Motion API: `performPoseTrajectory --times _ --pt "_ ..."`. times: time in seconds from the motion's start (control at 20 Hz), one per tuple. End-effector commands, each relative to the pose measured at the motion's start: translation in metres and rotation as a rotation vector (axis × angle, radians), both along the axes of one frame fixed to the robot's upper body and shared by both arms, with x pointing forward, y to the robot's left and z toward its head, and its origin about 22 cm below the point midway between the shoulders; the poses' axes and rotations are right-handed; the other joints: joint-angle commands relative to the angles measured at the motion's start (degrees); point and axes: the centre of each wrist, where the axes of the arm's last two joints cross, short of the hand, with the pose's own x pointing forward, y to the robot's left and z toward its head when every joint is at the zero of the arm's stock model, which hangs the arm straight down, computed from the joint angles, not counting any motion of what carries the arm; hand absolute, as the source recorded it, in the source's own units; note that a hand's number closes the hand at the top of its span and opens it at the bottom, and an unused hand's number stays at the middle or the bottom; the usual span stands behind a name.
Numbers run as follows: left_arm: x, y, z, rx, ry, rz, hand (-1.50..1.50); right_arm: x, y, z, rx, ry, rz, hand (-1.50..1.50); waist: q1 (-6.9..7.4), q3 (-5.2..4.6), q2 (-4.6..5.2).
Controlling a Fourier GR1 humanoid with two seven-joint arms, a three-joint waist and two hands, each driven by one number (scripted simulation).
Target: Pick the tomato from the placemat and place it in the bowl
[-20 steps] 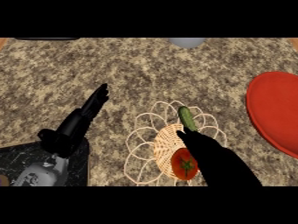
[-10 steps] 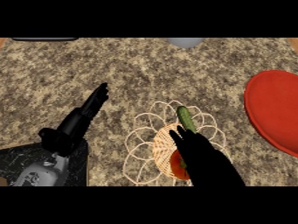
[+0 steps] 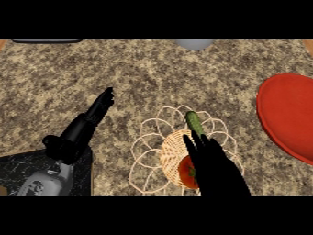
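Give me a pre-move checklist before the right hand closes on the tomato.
1. Red round tomato on the woven wicker placemat: ok.
2. Right hand over the tomato: ok, it partly covers it.
3. Right hand curled round the tomato: no.
4. Green cucumber clear of the hand: not ok, it lies right at the fingertips.
5. Red bowl unobstructed at the right: ok.
6. Left hand away from the placemat: ok.
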Motion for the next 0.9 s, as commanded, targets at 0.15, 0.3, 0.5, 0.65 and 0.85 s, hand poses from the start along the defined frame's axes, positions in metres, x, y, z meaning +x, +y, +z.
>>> performPoseTrajectory --times 0.15,0.3,0.5,0.65,0.85 --pt "-0.012 0.003 -0.013 -0.007 -0.009 -0.003 0.00 0.003 -0.006 -0.029 -0.084 0.059 -0.110 -1.50 0.06 0.01 0.04" --pt "-0.011 0.021 -0.002 0.007 0.016 -0.014 0.00 0.036 0.000 -0.016 -0.037 0.061 -0.116 -1.50 0.43 0.01 0.08" --pt "0.000 -0.008 -0.005 -0.011 -0.006 0.005 0.00 0.010 -0.013 -0.049 -0.048 0.068 -0.106 -1.50 -0.03 0.02 0.07" --pt "-0.010 0.007 0.008 0.006 0.003 0.008 0.00 0.016 -0.017 -0.035 -0.041 0.071 -0.106 -1.50 0.08 0.02 0.03" --pt "0.007 0.009 -0.008 -0.025 0.003 0.005 0.00 0.032 -0.029 -0.056 -0.004 0.028 -0.099 -1.50 -0.07 0.02 0.12"
